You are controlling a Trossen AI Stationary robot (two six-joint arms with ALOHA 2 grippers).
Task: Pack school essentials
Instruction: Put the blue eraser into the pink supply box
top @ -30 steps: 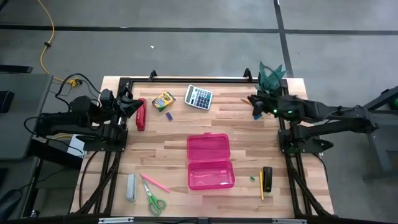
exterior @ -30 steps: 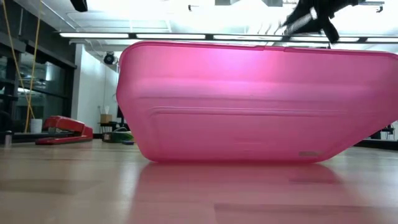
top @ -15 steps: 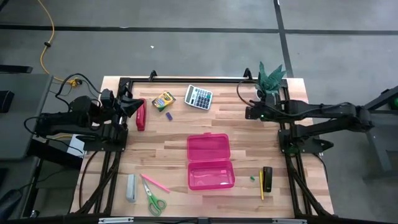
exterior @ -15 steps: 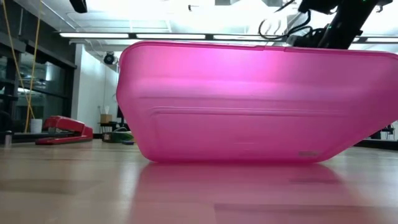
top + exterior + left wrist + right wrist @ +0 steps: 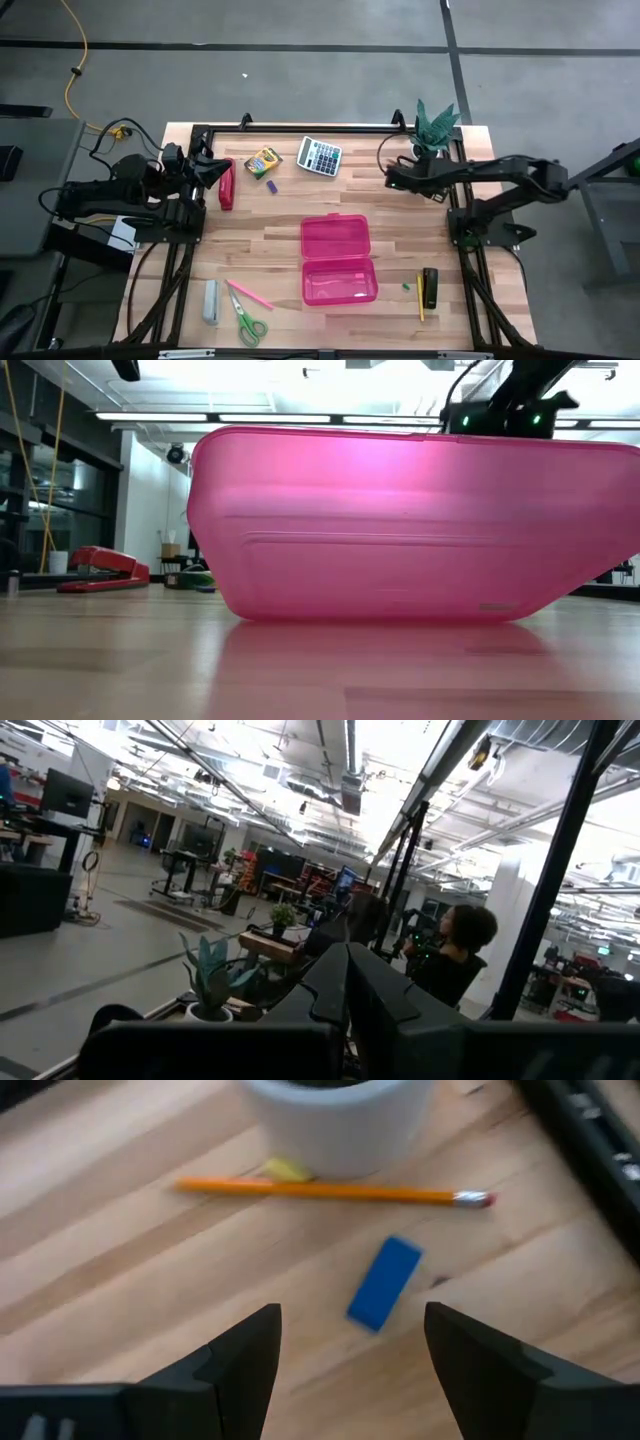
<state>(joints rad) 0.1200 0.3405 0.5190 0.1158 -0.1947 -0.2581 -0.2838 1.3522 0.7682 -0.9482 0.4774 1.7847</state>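
My right gripper (image 5: 391,178) hangs open above the table's far right part, beside the potted plant (image 5: 435,124). In its wrist view (image 5: 352,1312) the fingers frame a blue eraser (image 5: 385,1283) lying flat on the wood. Beyond the eraser lies an orange pencil (image 5: 330,1190), against the white pot (image 5: 340,1120). The crayon box (image 5: 264,160) and purple eraser (image 5: 271,186) lie far left. Scissors (image 5: 250,323) and pink pencil (image 5: 250,296) lie near left. Yellow pencil (image 5: 420,297) and green eraser (image 5: 406,286) lie near right. My left gripper (image 5: 210,170) waits shut at the far left.
The open pink case (image 5: 338,258) sits mid-table and fills the low view (image 5: 400,525). A calculator (image 5: 320,156) lies at the far edge and a red stapler (image 5: 227,185) beside my left gripper. A grey item (image 5: 210,301) and a black item (image 5: 430,286) lie near the front.
My right gripper has moved down and a little toward the table's near side, away from the potted plant, while its arm has drawn back and bent at the elbow. The plant, earlier partly covered by the arm, now shows more of its leaves.
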